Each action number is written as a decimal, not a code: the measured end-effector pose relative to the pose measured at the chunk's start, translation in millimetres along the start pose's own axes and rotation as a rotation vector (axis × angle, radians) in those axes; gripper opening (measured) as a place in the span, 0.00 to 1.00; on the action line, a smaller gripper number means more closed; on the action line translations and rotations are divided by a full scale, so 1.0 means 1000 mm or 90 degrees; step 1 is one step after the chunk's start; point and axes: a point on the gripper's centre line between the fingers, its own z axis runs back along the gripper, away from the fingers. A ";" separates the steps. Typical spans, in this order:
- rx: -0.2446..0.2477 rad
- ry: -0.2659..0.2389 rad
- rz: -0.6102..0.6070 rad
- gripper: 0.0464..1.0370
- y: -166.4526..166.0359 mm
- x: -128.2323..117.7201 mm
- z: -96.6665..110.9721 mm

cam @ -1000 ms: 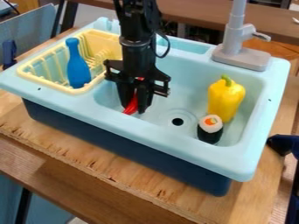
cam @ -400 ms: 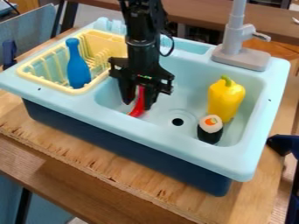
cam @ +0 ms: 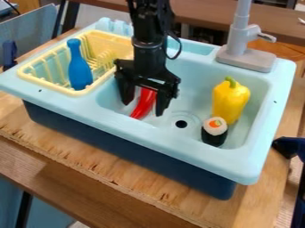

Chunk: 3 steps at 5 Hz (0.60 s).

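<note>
My black gripper (cam: 143, 110) hangs down into the left part of the light blue sink (cam: 170, 140), its two fingers spread apart. Between and behind them lies a red, curved, pepper-like thing (cam: 143, 104), low in the basin, its upper end partly hidden by the gripper. Whether a finger touches it I cannot tell. On the basin's right side stands a yellow bell pepper (cam: 229, 101) with a green stem. Just in front of that pepper is a sushi roll (cam: 214, 132) with a white top and black side.
A yellow dish rack (cam: 49, 83) sits at the sink's left, holding a blue bottle-shaped thing (cam: 79, 67). The grey faucet (cam: 245, 55) rises at the back right. A dark drain hole (cam: 181, 124) lies between gripper and sushi roll.
The gripper has shifted a little to the right, and its fingers have spread wider. More of the red thing now shows between them.
</note>
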 end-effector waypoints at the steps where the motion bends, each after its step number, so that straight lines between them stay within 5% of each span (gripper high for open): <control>1: 0.027 0.001 -0.049 0.96 -0.014 0.005 0.019; 2: 0.077 -0.041 -0.095 0.96 -0.030 0.017 0.069; 3: 0.086 -0.062 -0.083 0.96 -0.033 0.013 0.113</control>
